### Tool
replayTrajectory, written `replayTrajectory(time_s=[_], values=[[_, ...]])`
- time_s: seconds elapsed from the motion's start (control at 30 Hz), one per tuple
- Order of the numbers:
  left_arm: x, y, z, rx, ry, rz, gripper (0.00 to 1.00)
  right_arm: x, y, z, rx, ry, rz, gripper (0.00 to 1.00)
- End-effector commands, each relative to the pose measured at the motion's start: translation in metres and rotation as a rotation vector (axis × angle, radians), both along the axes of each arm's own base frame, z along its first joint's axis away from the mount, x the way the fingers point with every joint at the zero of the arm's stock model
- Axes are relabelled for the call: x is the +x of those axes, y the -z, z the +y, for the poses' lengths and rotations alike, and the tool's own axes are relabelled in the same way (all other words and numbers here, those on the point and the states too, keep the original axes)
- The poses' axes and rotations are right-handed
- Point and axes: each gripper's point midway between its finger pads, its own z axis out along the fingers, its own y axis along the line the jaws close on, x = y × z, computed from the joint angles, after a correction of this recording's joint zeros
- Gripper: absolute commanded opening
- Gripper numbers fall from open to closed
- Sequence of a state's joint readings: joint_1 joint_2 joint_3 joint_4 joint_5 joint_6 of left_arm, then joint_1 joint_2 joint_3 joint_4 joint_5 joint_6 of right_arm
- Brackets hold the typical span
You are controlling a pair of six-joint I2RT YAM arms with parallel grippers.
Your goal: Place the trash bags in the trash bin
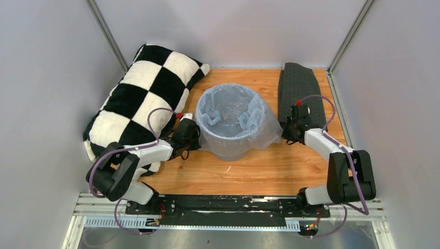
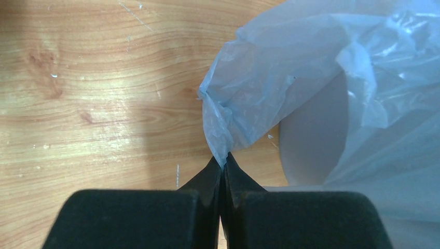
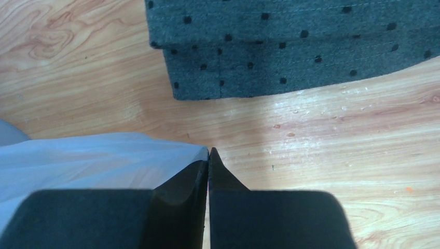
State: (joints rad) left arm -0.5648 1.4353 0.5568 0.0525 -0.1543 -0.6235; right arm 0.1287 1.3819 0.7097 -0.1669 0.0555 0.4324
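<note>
Lining the round light grey plastic trash bin (image 2: 311,140), the thin translucent pale blue trash bag (image 1: 228,111) is pinched at its left side by the left gripper (image 2: 223,162), right side by the right gripper (image 3: 208,155)

bag (image 1: 231,111) in bin (image 2: 311,140), pillow (image 1: 145,98) left, cloth (image 1: 301,88) right

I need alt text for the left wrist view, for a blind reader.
The left end effector is shut, pinching the edge of a pale blue bag. The bag drapes over a grey bin at the right, on a wooden table.
</note>
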Motion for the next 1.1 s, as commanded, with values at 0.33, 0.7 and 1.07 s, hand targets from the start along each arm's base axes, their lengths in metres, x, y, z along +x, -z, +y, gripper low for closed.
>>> replayTrajectory(time_s=[0.33, 0.7, 1.07], values=[[-0.021, -0.007, 0.011, -0.001, 0.037, 0.020, 0.14, -0.038, -0.061, 0.028, 0.159, -0.160, -0.025, 0.52], [-0.030, -0.025, 0.016, -0.038, 0.023, -0.012, 0.40, -0.052, -0.144, 0.035, 0.146, -0.234, -0.157, 0.62], [-0.037, -0.043, 0.020, -0.085, 0.004, -0.063, 0.45, -0.059, -0.217, 0.066, 0.062, -0.395, -0.248, 0.61]])
